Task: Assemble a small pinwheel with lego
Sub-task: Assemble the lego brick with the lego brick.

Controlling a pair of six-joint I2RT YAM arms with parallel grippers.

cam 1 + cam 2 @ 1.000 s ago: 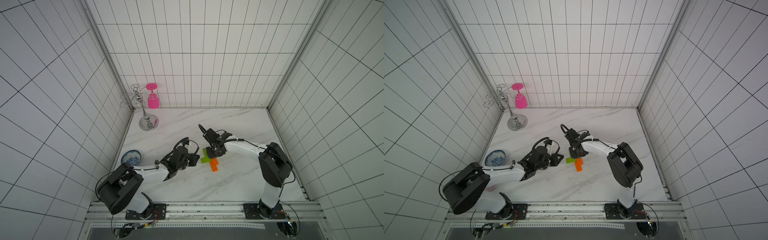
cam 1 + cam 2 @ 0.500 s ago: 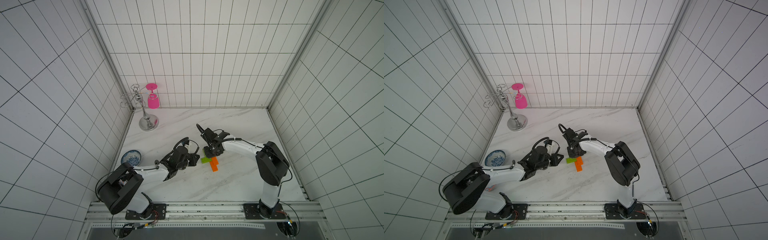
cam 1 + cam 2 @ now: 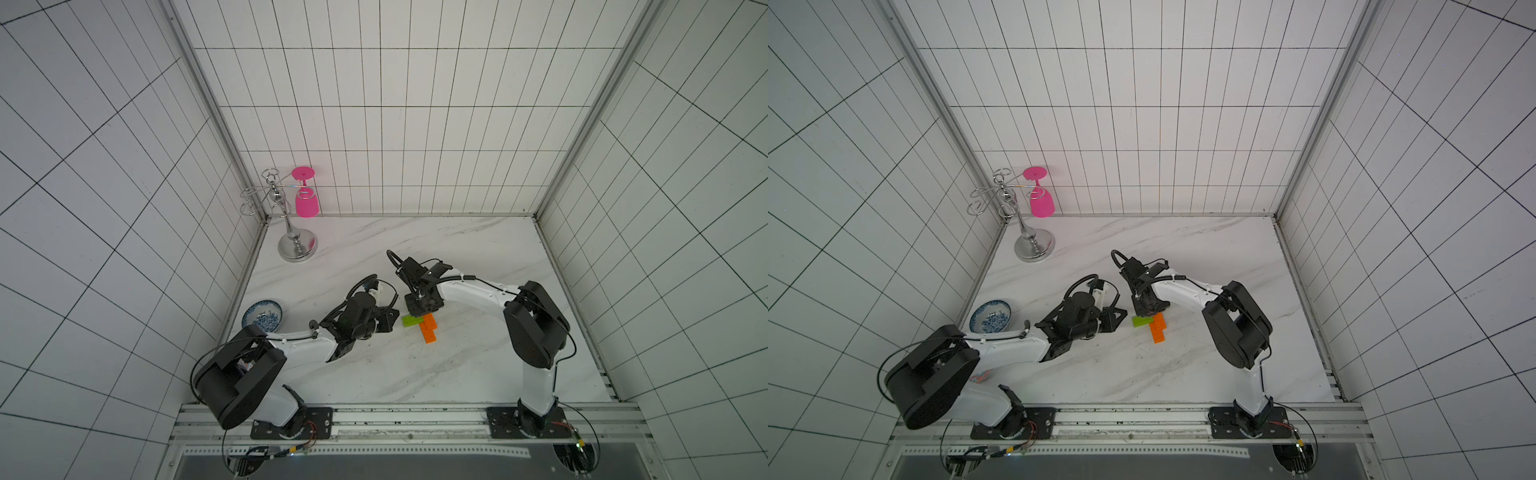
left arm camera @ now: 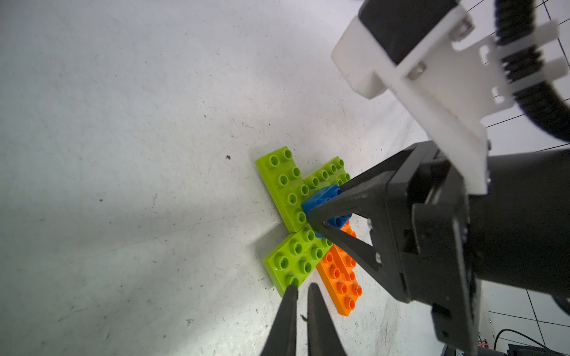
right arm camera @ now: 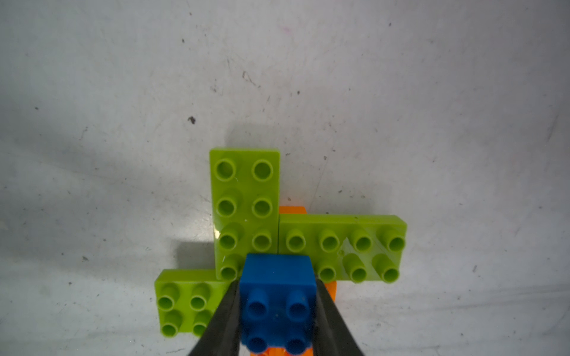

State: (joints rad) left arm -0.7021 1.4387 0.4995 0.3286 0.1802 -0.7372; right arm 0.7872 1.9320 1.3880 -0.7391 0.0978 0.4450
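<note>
— Three green blades (image 5: 246, 200) lie joined on the orange stem (image 4: 339, 283), so where do we have the last piece?

— The blue brick (image 5: 277, 271) is clamped between the jaws of our right gripper (image 5: 276, 285), directly over the spot where the blades meet. The pinwheel (image 3: 420, 326) itself lies flat near the middle of the table (image 3: 415, 374), a little nearer the front edge than the back one.

— Which way does the coming move run, then?

— Straight down, we judge. The brick is square, so it has no long axis to line up, only its underside with the studs beneath (whether it is already pressed home we cannot tell). The stem's long axis runs from the centre toward the front edge, clear of the jaws.

— And our left gripper (image 4: 302, 296)?

— Closed on nothing, fingers almost together, tips just beside the end of the blade that lies next to the stem. The right arm is the nearer one, since it has the brick.

— What differs from a second ago?

— Little. The bricks lie where they lay. Our right wrist has swung slightly toward the left edge of the table, and the left arm has not moved.
</note>
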